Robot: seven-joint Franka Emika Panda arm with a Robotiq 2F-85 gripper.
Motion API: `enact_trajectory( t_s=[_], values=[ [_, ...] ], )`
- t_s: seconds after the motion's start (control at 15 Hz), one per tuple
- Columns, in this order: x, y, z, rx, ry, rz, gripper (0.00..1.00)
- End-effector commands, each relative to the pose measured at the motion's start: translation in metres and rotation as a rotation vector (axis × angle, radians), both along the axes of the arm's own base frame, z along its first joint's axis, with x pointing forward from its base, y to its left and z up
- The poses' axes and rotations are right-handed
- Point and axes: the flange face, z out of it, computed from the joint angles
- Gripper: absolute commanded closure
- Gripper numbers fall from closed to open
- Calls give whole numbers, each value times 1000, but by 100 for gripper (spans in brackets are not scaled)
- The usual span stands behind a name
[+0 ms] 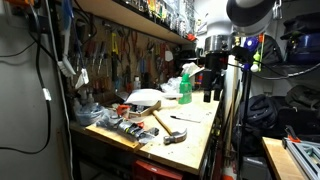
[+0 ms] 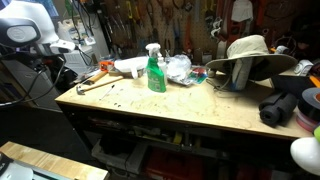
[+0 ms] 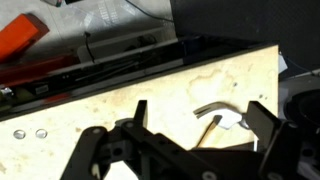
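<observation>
"Is the claw (image 3: 200,108) holding anything?"

"No. Its fingers (image 3: 138,112) are spread wide, and there is nothing in them."

"What is closest to it?"

"The hammer (image 3: 218,108). It lies flat on the table (image 3: 100,115), right under the claw. In the wrist view it sits in the gap between the two fingers, a bit nearer one finger than the other."

"Do they touch?"

"No. The claw hangs in the air above it."

"Which way does the hammer lie?"

"The metal head is the far end. The wooden handle slants back toward the claw, so it crosses the line from finger to finger. The claw hides most of the handle."

"Anything else close by?"

"A green spray bottle (image 2: 155,70) stands off to the side, well away from the claw."
</observation>
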Motion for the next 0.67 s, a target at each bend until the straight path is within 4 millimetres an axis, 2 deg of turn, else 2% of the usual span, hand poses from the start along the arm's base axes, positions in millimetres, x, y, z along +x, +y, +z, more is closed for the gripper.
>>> enact_trajectory(
  t_s=[0.0,0.2,0.4,0.53,0.6],
  values=[
    [11,-50,-18,45,-76,-27,0],
    [10,-84,-46,86,-73,-50,0],
    [0,-106,-73,148,-25,-92,0],
    [-4,-114,-81,164,-9,-120,0],
    [-1,-107,-72,143,-13,-101,0]
  ],
)
